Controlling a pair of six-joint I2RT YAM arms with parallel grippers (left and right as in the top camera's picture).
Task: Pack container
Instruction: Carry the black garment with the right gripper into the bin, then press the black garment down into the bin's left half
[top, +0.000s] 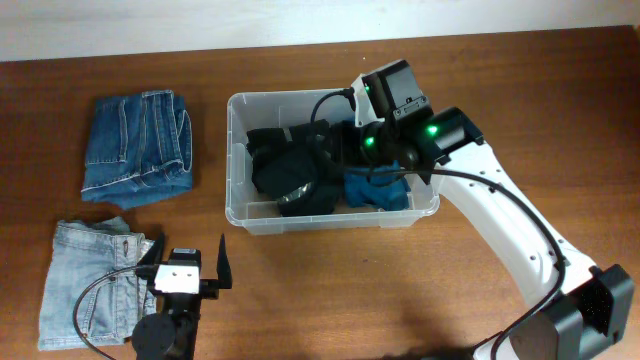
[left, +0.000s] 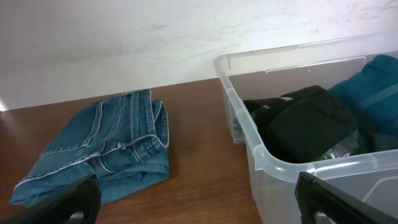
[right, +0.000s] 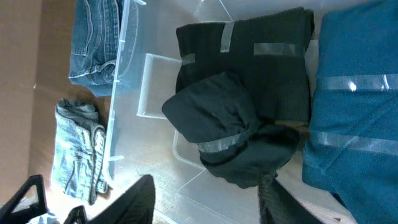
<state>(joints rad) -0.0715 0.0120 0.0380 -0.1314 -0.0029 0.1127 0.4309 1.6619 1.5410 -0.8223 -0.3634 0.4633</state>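
- Container (top: 232, 160) in the middle of the table, holding black clothes (top: 290, 165) and a teal garment (top: 378, 190)
- Right gripper (right: 205, 199) above the container's inside, jaws apart, nothing between them
- Left gripper (top: 187, 260) near the container's front left corner, jaws apart, empty
- Dark jeans (top: 137, 147) and light jeans (top: 90, 275) left of the container, not yet packed
- Judged best: flatten the black heap first, then lift clear of the container's rim

No legible text, label or number anywhere.
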